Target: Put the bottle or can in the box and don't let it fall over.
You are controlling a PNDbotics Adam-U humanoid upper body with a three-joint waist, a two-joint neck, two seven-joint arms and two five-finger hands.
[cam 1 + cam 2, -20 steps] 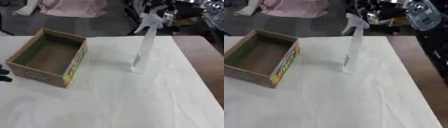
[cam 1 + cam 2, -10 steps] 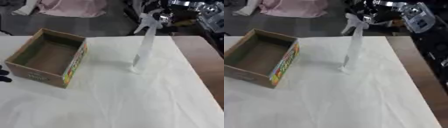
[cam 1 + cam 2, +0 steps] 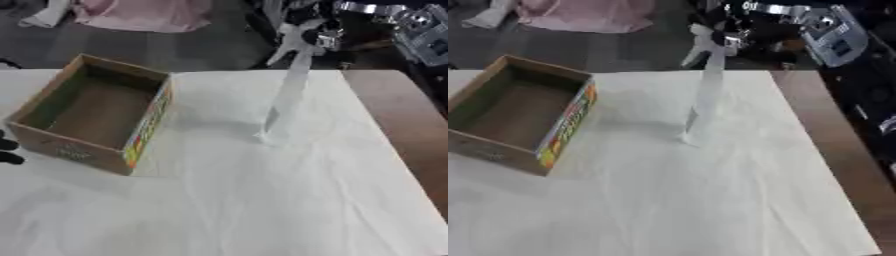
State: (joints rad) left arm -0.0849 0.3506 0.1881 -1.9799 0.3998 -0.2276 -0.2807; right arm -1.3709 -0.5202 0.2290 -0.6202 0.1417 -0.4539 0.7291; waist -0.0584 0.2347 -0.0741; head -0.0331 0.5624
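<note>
A tall, slim white spray bottle [image 3: 286,97] stands upright on the white cloth, right of centre, with its trigger head [image 3: 707,44] at the top. To its left lies an open, empty cardboard box [image 3: 93,111] with a colourful printed side. My right hand [image 3: 739,31], black and silver, hangs at the upper right close beside the bottle's head; whether it touches the bottle is unclear. Only dark fingertips of my left hand [image 3: 8,151] show at the left edge, straight, just beside the box's near corner and holding nothing.
The white cloth [image 3: 245,200] covers the table, and a strip of brown tabletop [image 3: 411,125] shows along the right. Beyond the far edge are a pink cloth [image 3: 140,12] on the floor and dark equipment [image 3: 833,40] at the upper right.
My right arm has moved down slightly, still close beside the bottle's head. The bottle, the box and the left hand have stayed put.
</note>
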